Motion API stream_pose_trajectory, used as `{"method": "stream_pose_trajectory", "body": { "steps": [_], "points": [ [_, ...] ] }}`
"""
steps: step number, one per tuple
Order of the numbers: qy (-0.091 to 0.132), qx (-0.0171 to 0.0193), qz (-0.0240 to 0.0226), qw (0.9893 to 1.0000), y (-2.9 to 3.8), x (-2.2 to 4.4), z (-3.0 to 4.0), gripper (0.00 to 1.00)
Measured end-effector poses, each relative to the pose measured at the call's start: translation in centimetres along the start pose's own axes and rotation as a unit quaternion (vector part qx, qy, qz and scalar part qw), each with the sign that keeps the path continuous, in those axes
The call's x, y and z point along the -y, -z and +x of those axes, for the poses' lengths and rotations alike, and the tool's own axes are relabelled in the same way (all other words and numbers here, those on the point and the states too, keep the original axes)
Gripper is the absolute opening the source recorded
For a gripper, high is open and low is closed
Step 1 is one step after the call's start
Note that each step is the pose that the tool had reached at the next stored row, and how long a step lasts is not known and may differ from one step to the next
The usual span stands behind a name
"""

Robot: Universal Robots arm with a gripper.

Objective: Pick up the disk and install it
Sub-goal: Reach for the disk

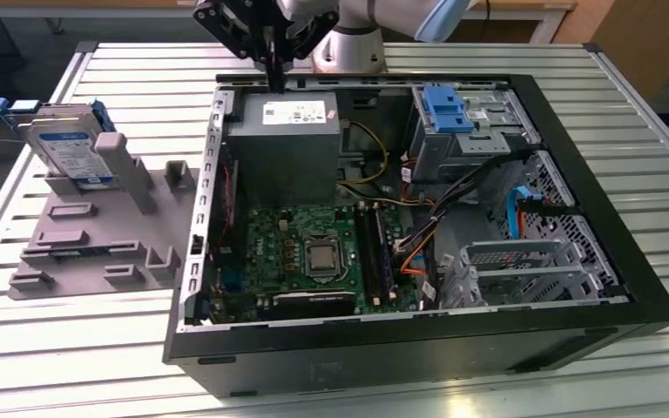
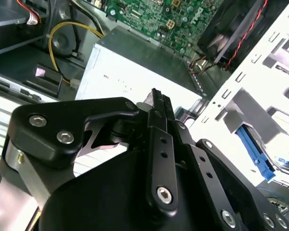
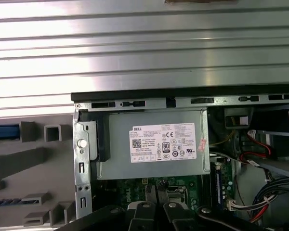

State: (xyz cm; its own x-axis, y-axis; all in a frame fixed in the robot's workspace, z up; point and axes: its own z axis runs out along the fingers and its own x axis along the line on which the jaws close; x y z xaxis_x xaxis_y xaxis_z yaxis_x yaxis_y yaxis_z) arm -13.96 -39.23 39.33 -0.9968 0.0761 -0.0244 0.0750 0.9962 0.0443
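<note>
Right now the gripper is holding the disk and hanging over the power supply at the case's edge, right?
Not quite. The gripper holds nothing. The exterior view shows the disk standing in the grey fixture outside the case, on that view's left. The gripper does hang over the power supply at the case's edge.

Open black computer case [image 1: 428,357] lying on its side on a slatted metal surface [image 1: 67,348]. Inside, at the far end, a grey power-supply box [image 1: 288,161] with a white sticker. Adjoining it on the near side, a green motherboard [image 1: 293,231] with a processor in its socket [image 1: 321,257]. At the exterior view's right, a drive cage [image 1: 480,131] carrying a blue plastic bracket [image 1: 445,109]. A grey moulded fixture [image 1: 91,235] stands just beside the case, at the exterior view's left.
</note>
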Motion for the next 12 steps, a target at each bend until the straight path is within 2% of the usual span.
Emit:
{"method": "stream_pose_trajectory", "body": {
  "steps": [2, 12],
  "points": [
    [0.000, 0.0000, 0.0000, 1.0000, -0.01, -0.24, 0.18, 0.15],
    [0.000, 0.0000, 0.0000, 1.0000, -0.01, -0.27, 0.27, 0.15]
  ]
}}
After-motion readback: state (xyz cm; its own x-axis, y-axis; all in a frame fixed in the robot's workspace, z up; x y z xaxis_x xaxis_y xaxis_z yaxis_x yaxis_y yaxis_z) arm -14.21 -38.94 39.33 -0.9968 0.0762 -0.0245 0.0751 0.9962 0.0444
